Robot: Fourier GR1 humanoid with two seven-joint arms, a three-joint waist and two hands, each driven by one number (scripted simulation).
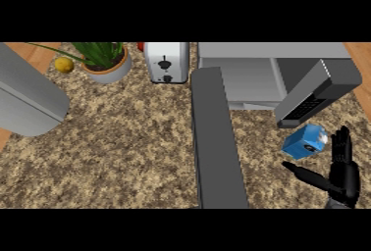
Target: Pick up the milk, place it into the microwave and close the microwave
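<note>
The milk [304,142] is a small blue carton standing on the speckled counter [123,157], just in front of the microwave [246,78]. The microwave's door [217,147] is swung wide open, a long dark grey slab reaching toward me across the middle of the view. Its keypad panel [311,95] juts out above the carton. My right hand [342,174] is open at the lower right, fingers straight and thumb spread to the left. It is beside and slightly in front of the carton, apart from it. My left hand does not show.
A grey forearm [29,98] fills the left edge. At the back stand a silver toaster [167,61], a potted plant [107,61] and a lemon [64,64]. The open door splits the counter into left and right parts.
</note>
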